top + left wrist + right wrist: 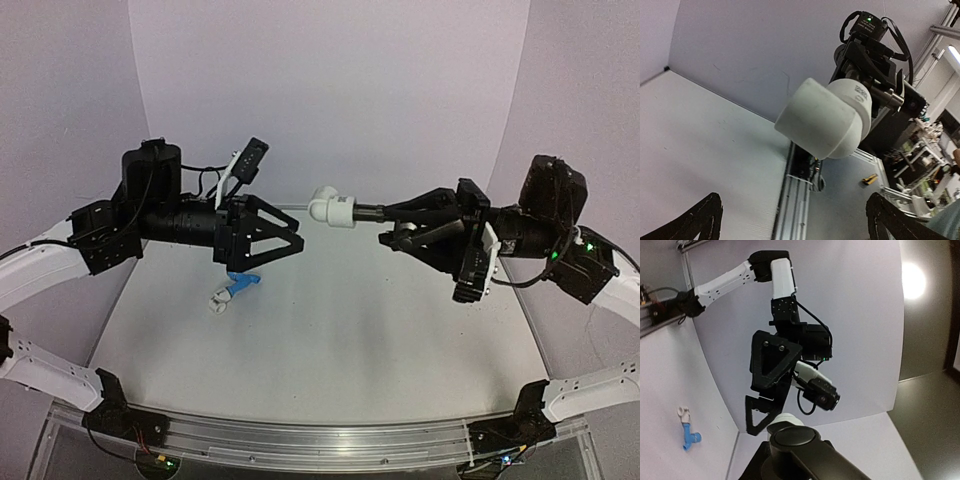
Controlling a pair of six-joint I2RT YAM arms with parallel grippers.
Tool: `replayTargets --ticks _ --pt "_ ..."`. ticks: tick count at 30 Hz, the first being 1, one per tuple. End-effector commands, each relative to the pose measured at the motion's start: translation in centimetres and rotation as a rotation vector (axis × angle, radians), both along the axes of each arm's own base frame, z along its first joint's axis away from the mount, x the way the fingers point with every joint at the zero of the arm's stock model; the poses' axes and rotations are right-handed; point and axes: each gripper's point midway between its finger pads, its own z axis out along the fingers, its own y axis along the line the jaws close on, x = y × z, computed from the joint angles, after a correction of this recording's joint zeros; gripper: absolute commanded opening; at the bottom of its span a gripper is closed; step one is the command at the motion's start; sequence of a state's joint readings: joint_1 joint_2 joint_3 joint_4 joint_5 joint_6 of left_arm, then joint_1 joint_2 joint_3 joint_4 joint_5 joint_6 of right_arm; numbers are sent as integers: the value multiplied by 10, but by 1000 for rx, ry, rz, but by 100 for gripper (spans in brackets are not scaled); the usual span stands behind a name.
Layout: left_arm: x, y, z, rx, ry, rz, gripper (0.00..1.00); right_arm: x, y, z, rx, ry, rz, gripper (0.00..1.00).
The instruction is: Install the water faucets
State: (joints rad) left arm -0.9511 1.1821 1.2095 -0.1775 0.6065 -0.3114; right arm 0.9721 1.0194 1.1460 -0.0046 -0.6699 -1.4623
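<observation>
Top external view: the grey metal faucet (368, 211) is held off the table, lying roughly level, with its dark stem pointing toward my left side. A white elbow fitting (332, 210) sits on the free end of that stem. My right gripper (392, 224) is closed narrow on the faucet's rear part, one finger above the stem and one below. The faucet body between the fingers is too dark to make out in detail. The light blue faucet (243, 284) lies on the table (400, 340), below my left gripper and well apart from the grey one. A small white fitting (218, 298) touches its near end; whether the two are joined I cannot tell.

My left gripper (296, 238) hangs above the table at about the height of the elbow, fingers spread wide, holding nothing. Its tips face the elbow's outer side and stand near it, not touching. Left wrist view confirms this: the elbow hangs ahead, between my two fingertips and clear of both. Right wrist view shows the blue faucet on the table at lower left, its white fitting toward the top
</observation>
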Motion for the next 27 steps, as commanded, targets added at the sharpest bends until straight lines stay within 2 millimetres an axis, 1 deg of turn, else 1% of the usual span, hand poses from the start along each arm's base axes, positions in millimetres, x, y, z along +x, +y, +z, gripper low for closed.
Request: replayTargets --ticks 1,6,9,13,16,22,27 --pt "-31 5 18 -58 303 -297 100 -2 -3 19 65 -360 -42 0" --pt "-30 5 24 -93 373 -369 100 4 -1 3 28 -457 -70 0" --pt "-28 0 27 -101 411 -392 100 6 1 -6 9 -484 -70 0" --pt "-21 -8 25 -87 440 -394 98 4 3 -18 -10 -500 -49 0" --pt "-17 -13 25 -86 439 -391 94 2 5 -24 -17 -496 -30 0" --pt "-7 -22 20 -60 444 -366 83 -3 8 -29 -23 -476 2 0" --pt "-9 -25 23 -70 438 -405 73 -2 14 -35 -37 -464 3 0"
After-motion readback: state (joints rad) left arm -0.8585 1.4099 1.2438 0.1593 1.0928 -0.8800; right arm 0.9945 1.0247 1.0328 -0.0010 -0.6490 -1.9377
